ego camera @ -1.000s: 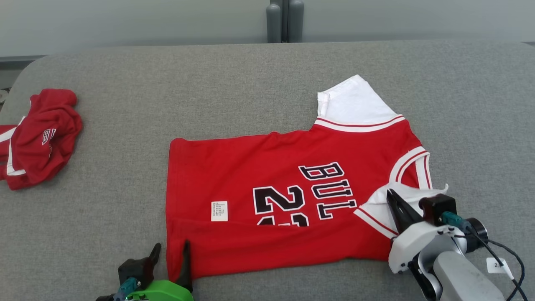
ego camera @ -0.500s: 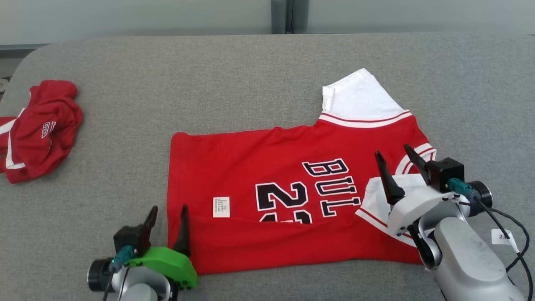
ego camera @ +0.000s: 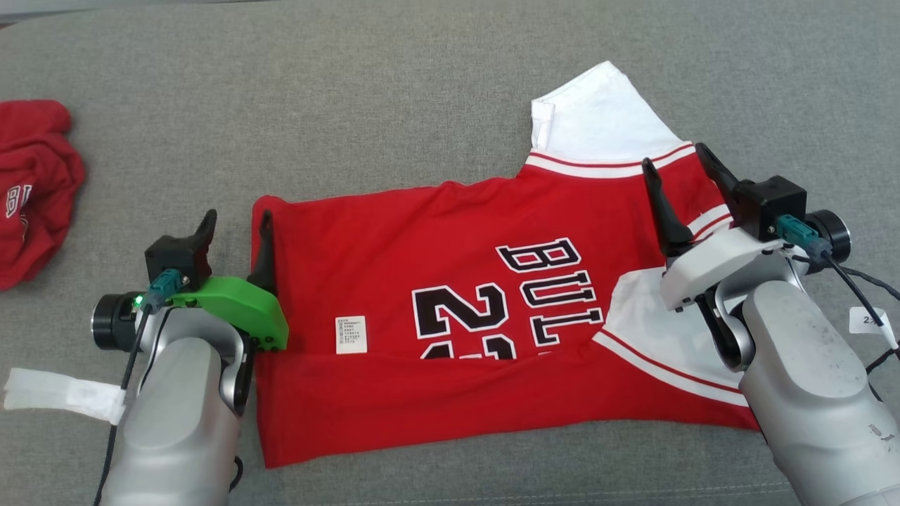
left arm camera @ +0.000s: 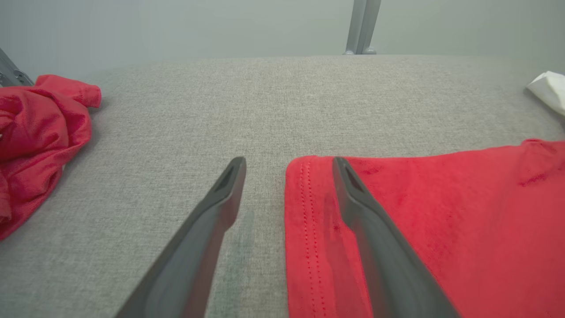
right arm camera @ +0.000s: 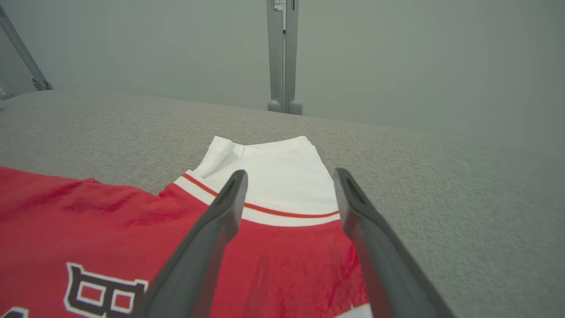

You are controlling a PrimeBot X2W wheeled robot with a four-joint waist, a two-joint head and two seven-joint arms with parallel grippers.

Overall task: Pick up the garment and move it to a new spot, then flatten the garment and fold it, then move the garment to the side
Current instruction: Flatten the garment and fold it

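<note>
Grey worktop (ego camera: 394,91): fabric-covered.
Red jersey (ego camera: 450,295): lies flat mid-worktop, front up, black lettering and number showing; near long edge folded over, cutting the number off.
White sleeve (ego camera: 598,119): sticks out on far side, flat on worktop.
Left fingers (ego camera: 238,216): spread, released, empty; one over jersey's hem corner, other over bare worktop.
Right fingers (ego camera: 673,157): spread, released, empty; above jersey's shoulder, by sleeve trim.
Second red garment (ego camera: 31,190): crumpled, far left, well apart from jersey.
White tag (ego camera: 351,334): on jersey front, near the fold.
</note>
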